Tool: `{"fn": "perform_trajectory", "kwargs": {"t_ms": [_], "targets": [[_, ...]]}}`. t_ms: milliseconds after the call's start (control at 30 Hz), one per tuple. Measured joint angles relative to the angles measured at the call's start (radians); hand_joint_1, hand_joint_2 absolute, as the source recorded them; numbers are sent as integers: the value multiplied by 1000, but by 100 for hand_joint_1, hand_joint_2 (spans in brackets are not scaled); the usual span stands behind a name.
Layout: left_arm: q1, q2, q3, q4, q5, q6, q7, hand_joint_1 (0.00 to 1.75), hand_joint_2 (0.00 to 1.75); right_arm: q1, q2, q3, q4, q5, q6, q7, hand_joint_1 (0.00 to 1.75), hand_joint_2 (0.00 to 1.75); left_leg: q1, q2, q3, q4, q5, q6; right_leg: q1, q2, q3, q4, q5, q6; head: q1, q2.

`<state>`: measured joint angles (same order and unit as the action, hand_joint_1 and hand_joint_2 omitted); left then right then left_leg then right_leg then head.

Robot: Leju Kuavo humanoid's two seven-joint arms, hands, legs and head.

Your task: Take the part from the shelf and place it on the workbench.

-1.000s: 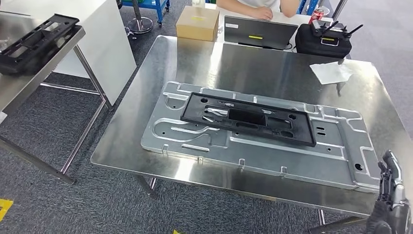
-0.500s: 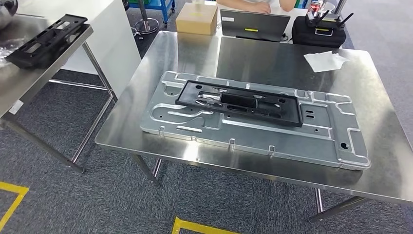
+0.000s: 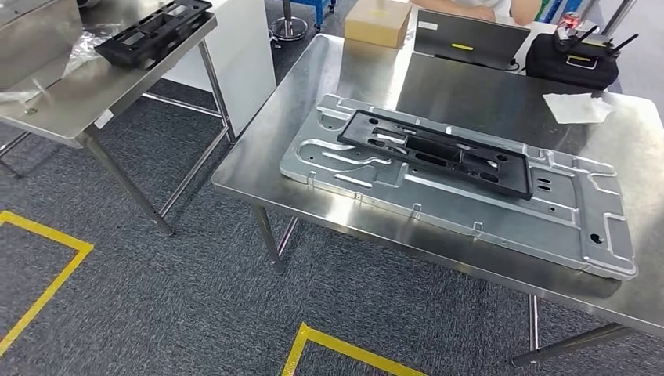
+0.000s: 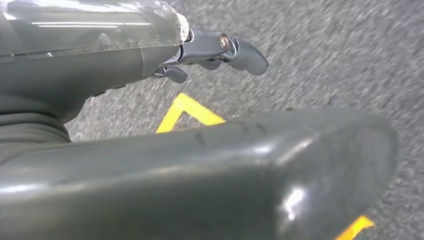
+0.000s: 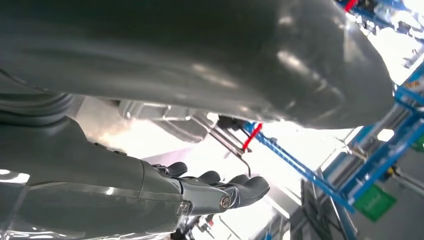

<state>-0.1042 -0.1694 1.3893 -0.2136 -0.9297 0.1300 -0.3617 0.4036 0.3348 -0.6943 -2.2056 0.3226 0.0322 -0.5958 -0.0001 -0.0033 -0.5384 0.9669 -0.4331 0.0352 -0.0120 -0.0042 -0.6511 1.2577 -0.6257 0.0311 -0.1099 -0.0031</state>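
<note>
A long black plastic part (image 3: 438, 151) lies flat on a stamped silver plate (image 3: 485, 215) that rests on the steel workbench (image 3: 462, 86). A second black part (image 3: 153, 31) of the same kind sits on the steel side table (image 3: 78, 90) at the upper left. My left hand (image 4: 215, 50) hangs over the grey carpet, fingers stretched out and holding nothing. My right hand (image 5: 215, 187) also holds nothing, its fingers extended and a little apart.
At the workbench's far edge stand a cardboard box (image 3: 378, 21), a laptop (image 3: 470, 39), a black case (image 3: 570, 63) and a white cloth (image 3: 578, 107). A person (image 3: 478, 6) sits behind them. Yellow tape lines (image 3: 47, 266) mark the carpet.
The camera has turned left: the workbench now sits to the right and the side table shows more. My right hand, at the lower right corner 1.0 s ago, has left the head view.
</note>
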Motion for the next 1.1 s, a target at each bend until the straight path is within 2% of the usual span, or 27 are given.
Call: {"fn": "perform_trajectory", "kwargs": {"t_ms": [33, 67, 133, 200, 233, 300, 333, 367, 400, 467, 500, 533, 567, 600, 633, 700, 733, 800, 833, 867, 900, 933, 967, 1000, 1033, 1067, 1100], "targets": [[0, 0, 0, 0, -1, 0, 0, 0, 0, -1, 0, -3, 6, 1, 2, 3, 0, 0, 0, -12, -18, 3, 13, -3, -1, 1, 9, 20, 9, 1, 0, 0], [1, 0, 0, 0, -1, 0, 0, 0, 0, -1, 0, -7, 12, 1, 5, 6, 0, 0, 2, -23, -36, 7, 25, -6, -3, 3, 34, 6, 36, 1, 0, 0], [1, 0, 0, 0, -2, 0, 0, 0, 0, -4, 0, -17, 28, 3, 13, 12, 0, 0, 4, -47, -71, 19, 46, -16, -8, 32, 127, -114, 83, -1, 0, 0], [-1, 0, 0, 0, -2, 0, 0, 0, 0, -7, 1, -32, 50, 3, 28, 18, 0, 0, 3, -69, -95, 30, 65, -27, -11, 76, 210, -247, 77, -7, -1, 0], [-1, 0, 0, 0, -2, 0, 0, 0, 0, -9, 1, -40, 62, 2, 35, 20, 0, 0, 2, -80, -102, 30, 76, -34, -9, 87, 226, -279, 67, -10, -1, 0], [3, 1, 0, 0, -2, 2, -1, 0, 0, -19, 2, -53, 92, 0, 46, 24, 0, 0, 3, -98, -111, 28, 94, -46, -7, 68, 220, -285, 74, -22, -1, 0], [5, 2, 0, 0, -3, 3, -1, 0, 0, -26, 3, -57, 109, 2, 50, 27, 0, 0, 4, -90, -119, 35, 85, -51, -8, 55, 212, -284, 83, -31, -1, 0], [7, 3, 0, 0, -4, 4, -1, 0, 0, -32, 4, -61, 126, 7, 53, 30, 0, 0, 5, -72, -129, 58, 55, -55, -8, 40, 201, -285, 94, -41, -2, 0], [7, 3, 0, 0, -5, 5, -1, 0, 0, -37, 5, -65, 143, 15, 53, 33, 0, 0, 7, -48, -143, 101, 6, -57, -9, 24, 190, -285, 104, -49, -2, 0], [6, 3, -1, 0, -10, 5, -1, 0, 0, -46, 7, -76, 179, 35, 51, 38, 0, 0, 10, -13, -169, 228, -97, -66, -3, -7, 165, -284, 124, -55, -2, 0], [6, 3, -2, 0, -11, 5, -1, 0, 0, -51, 8, -81, 200, 46, 53, 40, 0, 0, 12, -7, -175, 289, -120, -70, -1, -23, 151, -281, 135, -55, -2, 0], [6, 2, -3, 0, -13, 5, -1, 0, 0, -59, 9, -85, 221, 59, 58, 42, 0, 0, 13, -4, -170, 327, -116, -73, 1, -38, 135, -278, 144, -54, -2, 0], [6, 2, -4, 0, -13, 5, 0, 0, 0, -67, 9, -86, 245, 76, 64, 44, 0, 0, 14, -2, -149, 334, -92, -74, 3, -52, 118, -272, 153, -53, -2, 0], [6, 2, -5, 0, -14, 5, 0, 0, 0, -76, 10, -87, 271, 98, 70, 43, 0, 0, 14, 4, -112, 305, -62, -72, 4, -65, 101, -266, 161, -51, -2, 0], [5, 2, -6, 0, -14, 5, 0, 0, 0, -84, 10, -88, 299, 121, 72, 40, 0, 0, 13, 19, -59, 244, -46, -68, 6, -76, 87, -260, 168, -49, -2, 0], [1, 3, -8, 0, -15, 5, 0, 0, 0, -97, 11, -89, 359, 170, 67, 29, 0, 0, 3, 58, 51, 90, -66, -54, 9, -97, 70, -252, 181, -41, -2, 0], [0, 3, -9, 0, -15, 6, -1, 0, 0, -104, 11, -89, 390, 191, 62, 22, 0, 0, -3, 71, 81, 37, -83, -45, 9, -109, 67, -250, 188, -35, -2, 0], [2, 3, -10, 0, -12, 8, -3, 0, 0, -120, 14, -90, 451, 222, 51, 13, 0, 0, -9, 64, 85, 0, -84, -25, 8, -130, 65, -253, 204, -24, -2, 0], [4, 3, -10, 0, -9, 10, -5, 0, 0, -130, 15, -90, 482, 234, 47, 10, 0, 0, -9, 57, 77, -5, -72, -16, 6, -124, 62, -251, 201, -17, -2, 0], [7, 2, -10, 0, -6, 13, -6, 0, 0, -139, 16, -90, 516, 247, 44, 7, 0, 0, -7, 49, 66, -9, -58, -8, 4, -104, 56, -239, 181, -11, -2, 0], [8, 2, -9, 0, -2, 16, -8, 0, 0, -147, 16, -89, 552, 262, 40, 6, 0, 0, -5, 41, 52, -13, -42, -1, 3, -73, 46, -209, 141, -6, -2, 0], [7, 1, -9, 0, 1, 19, -9, 0, 0, -155, 16, -89, 591, 279, 35, 4, 0, 0, -4, 31, 35, -14, -26, 4, 0, -39, 32, -159, 86, -2, -2, 0], [7, 1, -9, 0, 4, 22, -10, 0, 0, -162, 16, -87, 629, 297, 27, 4, 0, 0, -4, 20, 17, -13, -12, 7, -1, -17, 19, -97, 34, 0, -2, 0], [7, 1, -8, 0, 7, 25, -11, 0, 0, -171, 16, -84, 665, 316, 16, 4, 0, 0, -5, 9, -2, -11, 3, 8, -1, -6, 10, -36, 1, 0, -2, 0], [7, 0, -7, 0, 8, 27, -12, 0, 0, -182, 16, -81, 698, 336, 1, 5, 0, 0, -6, -3, -22, -8, 17, 7, -1, -2, 10, 6, -6, -1, -2, 0], [8, 0, -7, 0, 10, 29, -12, 0, 0, -193, 15, -76, 733, 358, -23, 6, 0, 0, -6, -15, -42, -3, 30, 6, -1, 0, 25, 16, 12, -2, -2, 0], [9, 0, -6, 0, 12, 31, -12, 0, 0, -204, 12, -69, 769, 380, -50, 7, 0, 0, -6, -27, -63, 3, 42, 3, -1, 4, 56, -8, 45, -4, -2, 0]]}}
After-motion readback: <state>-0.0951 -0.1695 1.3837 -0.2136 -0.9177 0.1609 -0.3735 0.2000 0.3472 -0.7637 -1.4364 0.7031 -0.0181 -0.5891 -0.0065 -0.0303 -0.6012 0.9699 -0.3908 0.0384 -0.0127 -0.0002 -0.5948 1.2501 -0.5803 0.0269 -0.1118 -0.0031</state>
